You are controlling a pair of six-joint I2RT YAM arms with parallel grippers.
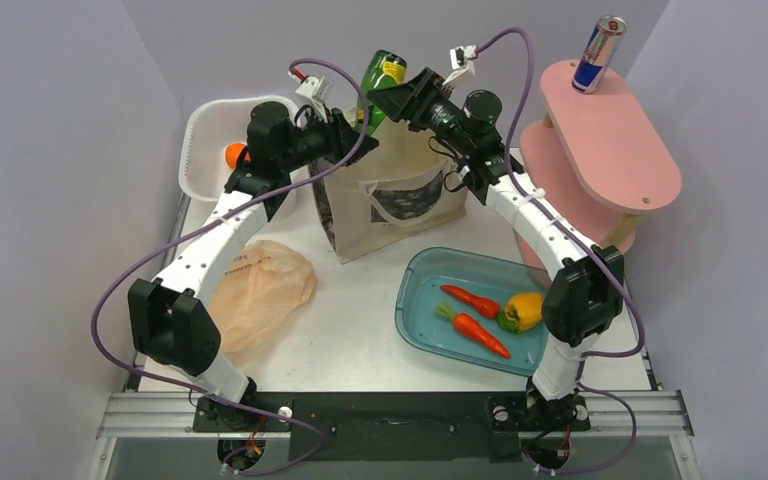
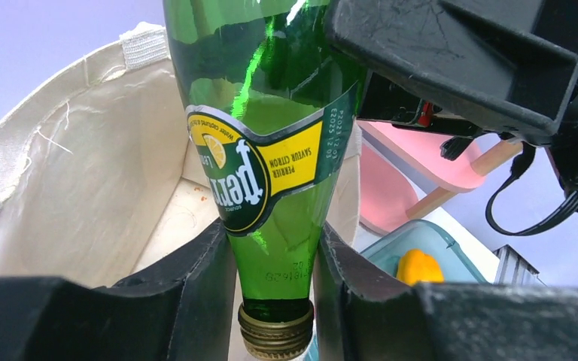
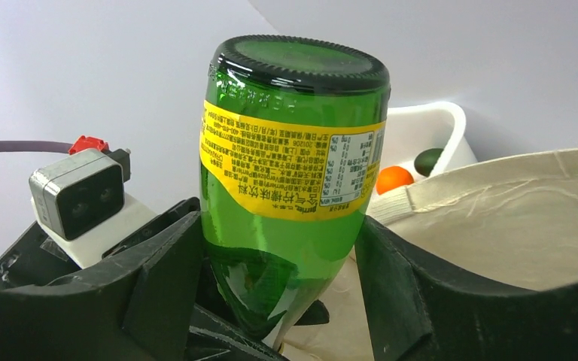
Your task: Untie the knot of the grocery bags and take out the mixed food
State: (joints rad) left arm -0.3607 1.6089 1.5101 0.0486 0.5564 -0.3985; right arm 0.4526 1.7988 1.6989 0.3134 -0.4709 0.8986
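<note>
A green yellow-labelled bottle (image 1: 382,85) hangs upside down over the open cream canvas tote (image 1: 400,215). My left gripper (image 1: 352,125) is shut on the bottle's (image 2: 271,150) neck just above the cap, both fingers (image 2: 203,278) pressed against the glass. My right gripper (image 1: 392,100) is shut on the bottle's (image 3: 293,150) wide body, base uppermost. The peach-orange plastic bag (image 1: 260,290) lies slack on the table's left; its knot does not show. Two carrots (image 1: 472,300) lie in the teal tray (image 1: 415,290). The blue-silver can (image 1: 597,55) stands on the pink shelf (image 1: 610,130).
A yellow bell pepper (image 1: 523,310) lies beside the carrots in the tray. The white bin (image 1: 200,135) at the back left holds a round orange fruit (image 3: 393,179) and a dark avocado (image 3: 427,160). The two-tier pink shelf fills the back right.
</note>
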